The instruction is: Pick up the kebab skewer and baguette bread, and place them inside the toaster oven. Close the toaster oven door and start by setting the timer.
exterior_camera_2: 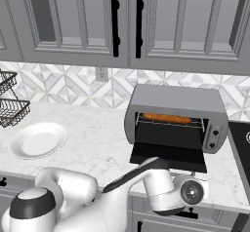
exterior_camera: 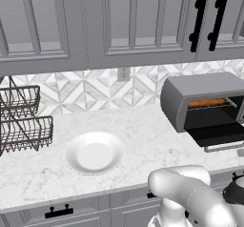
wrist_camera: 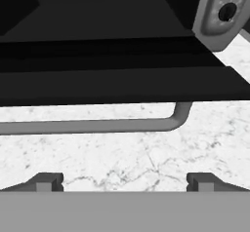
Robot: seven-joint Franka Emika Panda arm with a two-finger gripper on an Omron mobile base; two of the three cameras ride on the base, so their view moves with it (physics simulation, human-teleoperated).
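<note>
The toaster oven (exterior_camera: 200,90) (exterior_camera_2: 178,102) stands on the counter with its door (exterior_camera_2: 168,158) (exterior_camera: 217,134) (wrist_camera: 122,80) folded down flat. The orange-brown baguette bread (exterior_camera: 206,103) (exterior_camera_2: 166,118) lies on the wire rack inside. The kebab skewer is hidden. My gripper (wrist_camera: 124,182) is open and empty, low in front of the door, its fingertips just short of the silver bar handle (wrist_camera: 97,125) (exterior_camera: 224,148). The oven's control panel with a dark knob (wrist_camera: 227,11) (exterior_camera_2: 213,133) sits to the right of the opening.
A white plate (exterior_camera: 94,154) (exterior_camera_2: 38,139) rests on the marble counter to the left. A wire dish rack (exterior_camera: 24,121) (exterior_camera_2: 10,111) stands at the far left. Wall cabinets hang above, and a dark stove edge (exterior_camera_2: 241,143) lies right of the oven.
</note>
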